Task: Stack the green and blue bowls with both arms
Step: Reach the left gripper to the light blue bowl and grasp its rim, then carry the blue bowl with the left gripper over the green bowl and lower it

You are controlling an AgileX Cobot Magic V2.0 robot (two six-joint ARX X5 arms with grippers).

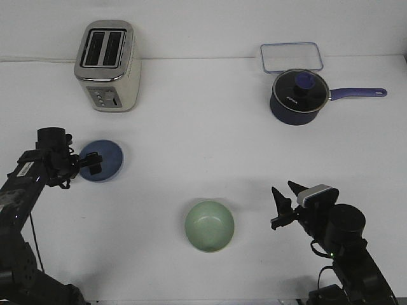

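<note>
The periwinkle blue bowl [105,159] sits on the white table at the left, in front of the toaster. My left gripper [91,163] is at the bowl's left rim, with its dark fingers over the edge. The front view does not show whether they are closed on the rim. The pale green bowl [210,225] stands upright and empty at the front middle of the table. My right gripper [283,187] is open and empty, to the right of the green bowl and apart from it, with its fingers pointing away from me.
A silver toaster [107,65] stands at the back left. A dark navy saucepan [299,96] with a glass lid stands at the back right, its handle pointing right. A clear rectangular container [291,57] lies behind it.
</note>
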